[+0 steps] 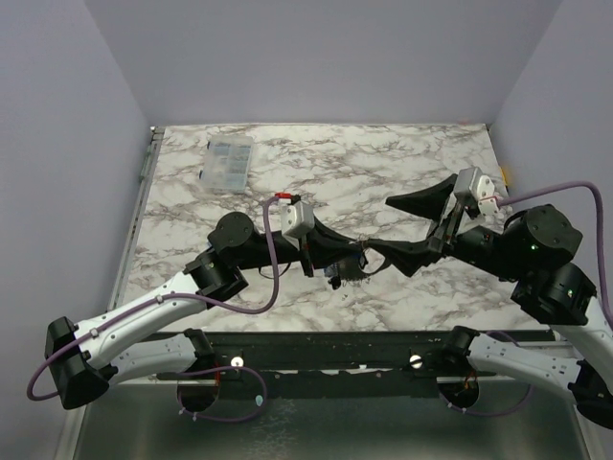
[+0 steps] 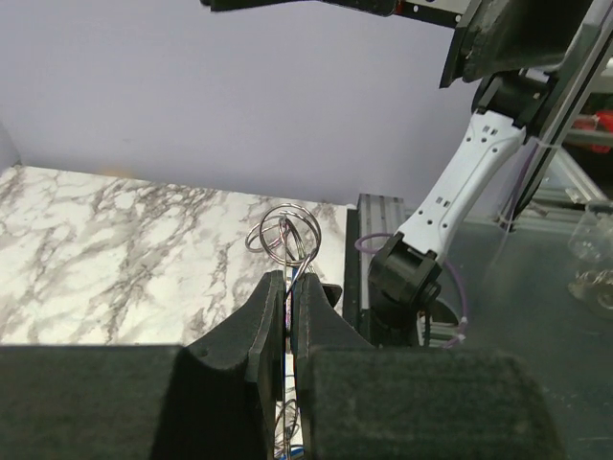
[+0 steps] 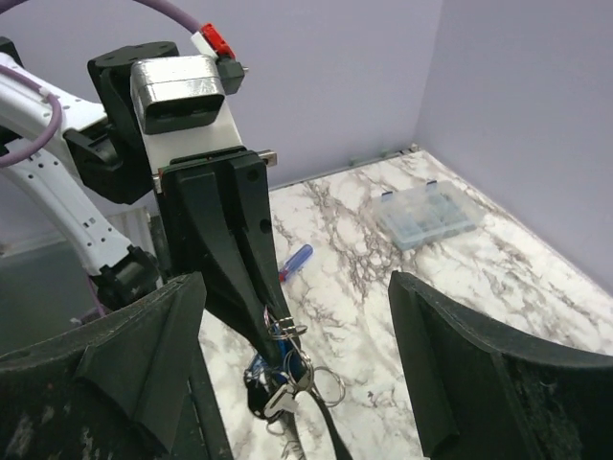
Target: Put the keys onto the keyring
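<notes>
Right wrist view: left gripper [image 3: 271, 331], black fingers clamped on thin grey wire keyring [image 2: 284, 233], held aloft; small dark-headed keys [image 3: 273, 391] dangling beneath. Right gripper [image 1: 410, 228]: jaws wide apart, empty. Recommended: steady ring, align key hole with coil gap.

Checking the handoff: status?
Left gripper shut on keyring, keys dangling below. Right gripper open, facing it. Nothing blocking visible.

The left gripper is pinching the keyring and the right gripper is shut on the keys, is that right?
No. The right gripper is open and holds nothing, as the right wrist view shows; the keys hang at the left gripper, which does pinch the keyring.
</notes>
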Available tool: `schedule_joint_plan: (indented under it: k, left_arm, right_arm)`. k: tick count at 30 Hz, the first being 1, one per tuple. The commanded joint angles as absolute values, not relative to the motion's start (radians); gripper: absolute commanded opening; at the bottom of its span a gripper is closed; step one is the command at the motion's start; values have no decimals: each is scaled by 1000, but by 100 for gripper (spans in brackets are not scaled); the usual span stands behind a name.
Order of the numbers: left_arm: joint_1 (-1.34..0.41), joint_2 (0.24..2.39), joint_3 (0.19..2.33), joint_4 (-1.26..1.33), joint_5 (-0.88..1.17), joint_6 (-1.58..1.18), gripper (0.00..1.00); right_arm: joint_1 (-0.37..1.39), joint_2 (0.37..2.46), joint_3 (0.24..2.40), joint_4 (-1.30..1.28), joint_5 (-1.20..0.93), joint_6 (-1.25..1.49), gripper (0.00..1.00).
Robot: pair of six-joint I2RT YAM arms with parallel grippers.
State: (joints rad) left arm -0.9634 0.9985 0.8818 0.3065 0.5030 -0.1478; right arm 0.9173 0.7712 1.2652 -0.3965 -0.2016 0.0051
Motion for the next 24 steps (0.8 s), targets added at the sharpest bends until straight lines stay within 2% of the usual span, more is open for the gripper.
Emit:
schedule_joint_plan:
  k: [1, 4, 7, 15, 24]
  left_arm:
    - [-965, 967, 860, 424, 471, -277, 0]
    - [-965, 966, 864, 426, 473, -318, 0]
    - [-964, 979, 881, 410, 467, -360, 0]
    - [-950, 1036, 947, 328, 468, -418, 0]
    - [-933, 1148, 1039, 272, 467, -445, 0]
  right_arm:
    - [919, 788, 1243, -340, -250, -118, 87]
    - [919, 793, 1245, -362, -382, -98, 87]
    - [919, 792, 1228, -362, -427, -62, 88]
    - [919, 742, 1132, -292, -328, -21, 97]
    - [919, 691, 1062, -333, -306, -100, 97]
